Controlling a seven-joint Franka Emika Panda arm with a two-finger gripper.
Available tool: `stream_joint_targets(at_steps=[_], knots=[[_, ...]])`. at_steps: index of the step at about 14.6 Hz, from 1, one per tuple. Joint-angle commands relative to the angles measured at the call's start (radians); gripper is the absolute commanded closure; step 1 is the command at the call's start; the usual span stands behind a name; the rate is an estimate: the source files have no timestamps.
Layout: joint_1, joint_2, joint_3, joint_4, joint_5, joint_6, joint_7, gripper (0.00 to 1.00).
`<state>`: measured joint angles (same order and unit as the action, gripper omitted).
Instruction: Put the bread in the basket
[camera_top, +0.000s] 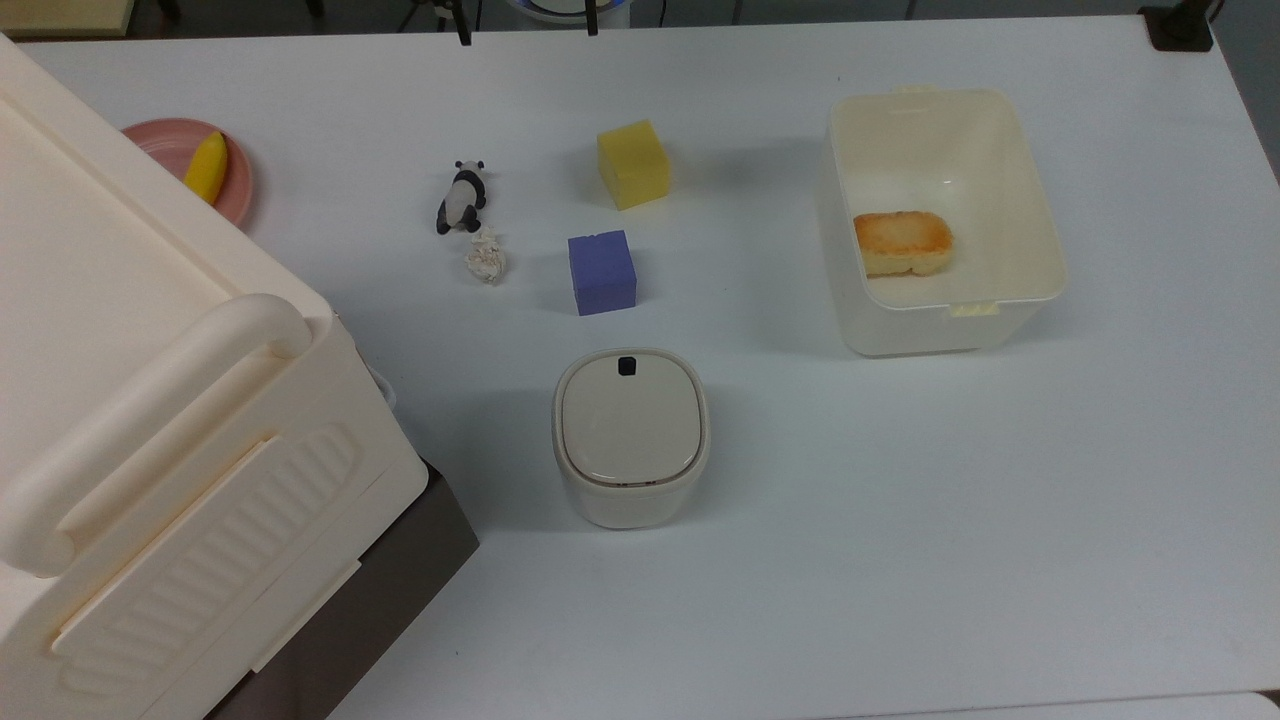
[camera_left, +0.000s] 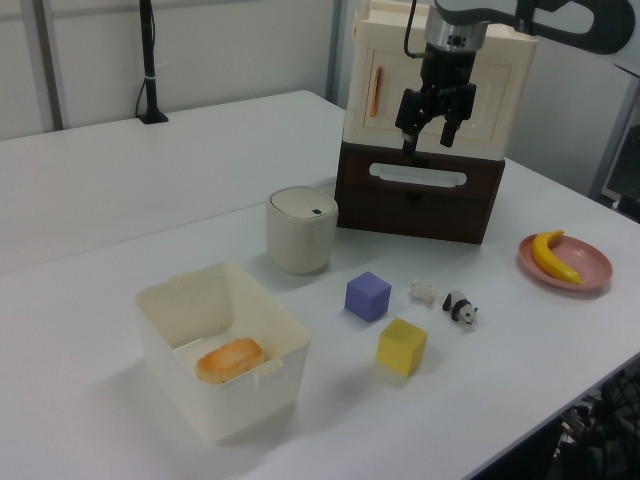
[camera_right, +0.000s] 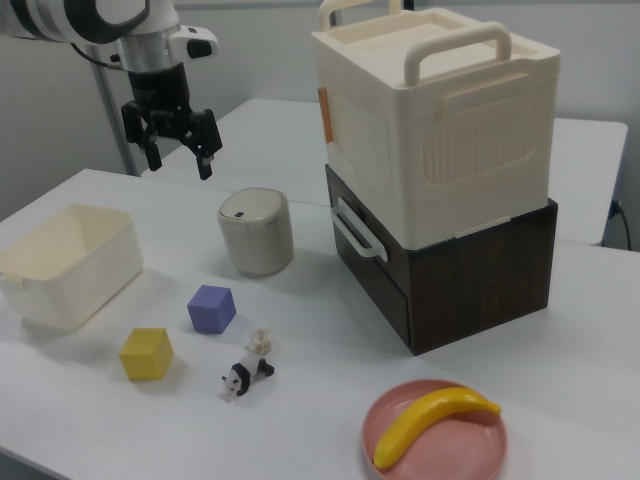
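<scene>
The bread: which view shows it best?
The top view: the bread lies unobstructed on the floor of the basket. The left view gives it smaller, behind the rim; in the right view the basket's wall hides it.

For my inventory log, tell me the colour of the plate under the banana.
Pink. The plate holding the banana shows best in the right view.
</scene>
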<state>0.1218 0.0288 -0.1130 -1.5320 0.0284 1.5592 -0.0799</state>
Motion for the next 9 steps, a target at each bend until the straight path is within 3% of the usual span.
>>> stream_joint_targets(at_steps=[1,9], knots=[[0.015,-0.026,-0.01,-0.02,-0.005,-0.001,0.04,0.0],[0.012,-0.023,-0.01,-0.019,-0.007,0.022,0.051,0.0]])
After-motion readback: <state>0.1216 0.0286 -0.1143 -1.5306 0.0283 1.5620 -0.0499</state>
